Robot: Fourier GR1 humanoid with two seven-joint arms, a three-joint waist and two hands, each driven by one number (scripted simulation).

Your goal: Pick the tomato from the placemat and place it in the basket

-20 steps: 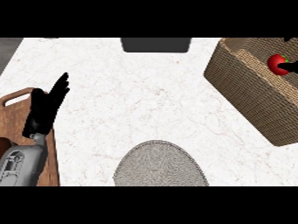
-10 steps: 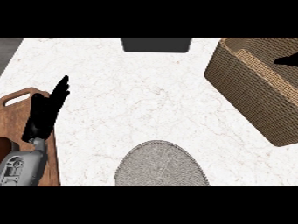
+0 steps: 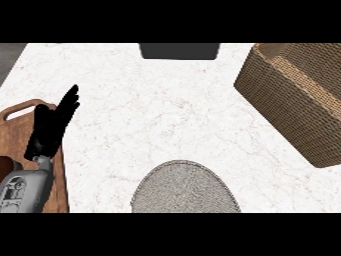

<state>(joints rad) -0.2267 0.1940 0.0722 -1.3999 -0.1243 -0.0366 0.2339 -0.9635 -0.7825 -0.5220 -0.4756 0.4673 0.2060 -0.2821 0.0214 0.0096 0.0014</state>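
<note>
Woven wicker is what catches the eye from the head view: the basket (image 3: 306, 102) sits at the right of the white marbled worktop (image 3: 158, 115), its brown walls tall and its opening turned partly away, so little of the inside shows. No tomato can be seen anywhere, not on the grey oval placemat (image 3: 185, 189) at the lower edge, which lies bare, nor on the worktop; if it is in the basket, the near wall hides it, and I cannot tell. The left hand (image 3: 51, 127) rests at the left over a wooden cutting board (image 3: 14, 130), fingers straight and up, released and holding nothing. The right hand shows nowhere in this view. A dark rectangular thing (image 3: 179, 50) stands at the far edge of the worktop, too plain to name. As for handling, I would judge a tomato light, round and smooth-skinned, apt to roll if set on a flat surface and soft enough to bruise under a hard pinch, so the sensible hold would be around its widest part with fingers on one side and thumb opposite, lowering it into the basket instead of letting it fall. No brand, label or writing is readable on the basket, the board, the placemat or the forearm.
</note>
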